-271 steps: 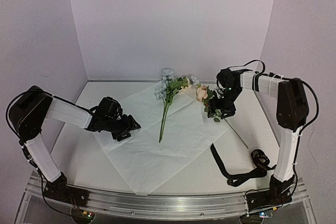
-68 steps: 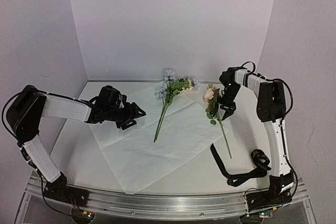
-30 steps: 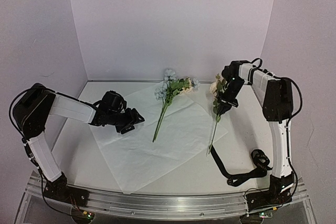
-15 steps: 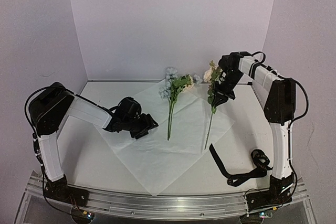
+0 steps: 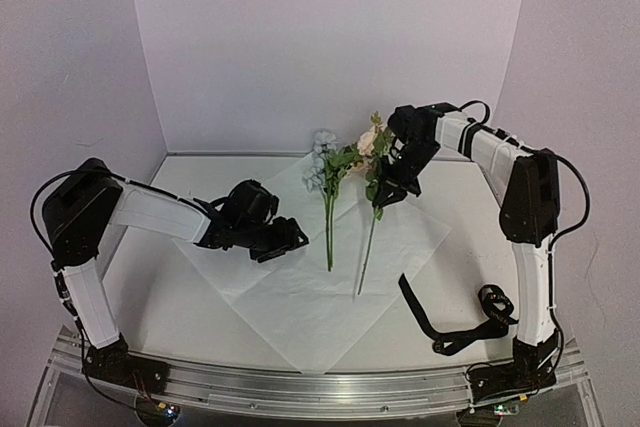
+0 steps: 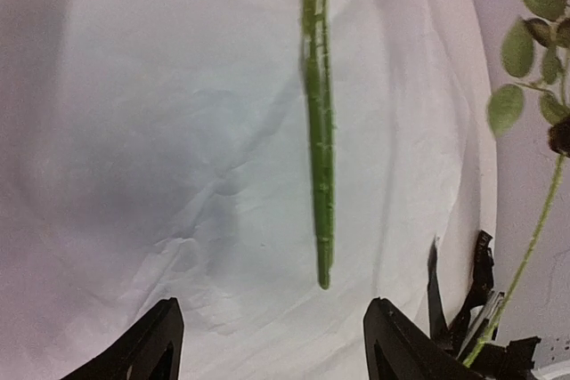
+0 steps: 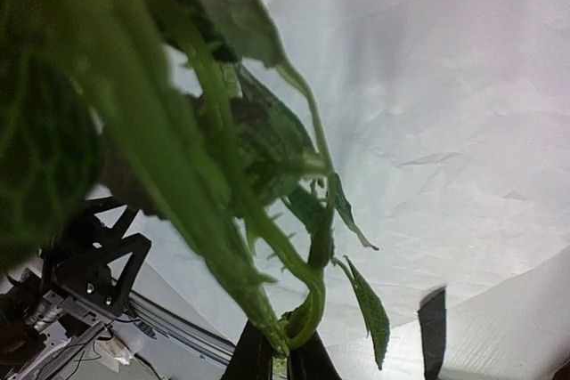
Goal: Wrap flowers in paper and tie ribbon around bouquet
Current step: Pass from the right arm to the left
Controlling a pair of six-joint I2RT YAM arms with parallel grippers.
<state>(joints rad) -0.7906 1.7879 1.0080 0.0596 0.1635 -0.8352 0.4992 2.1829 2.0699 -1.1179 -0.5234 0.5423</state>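
Clenching a peach-flowered stem just under its leaves, the right gripper holds it tilted over the paper, the stalk hanging below its jaws. The left gripper sits low on the sheet, jaws released (nothing between them). The pale blue stem lies just ahead of them. The ribbon lies on the bench, well apart.

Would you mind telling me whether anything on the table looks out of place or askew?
Nothing looks damaged. The paper sits cornerwise and is wrinkled near the open left tool. Oddly, only the blue flower and a peach one lie on the paper; another peach flower hangs in the air from the right tool.
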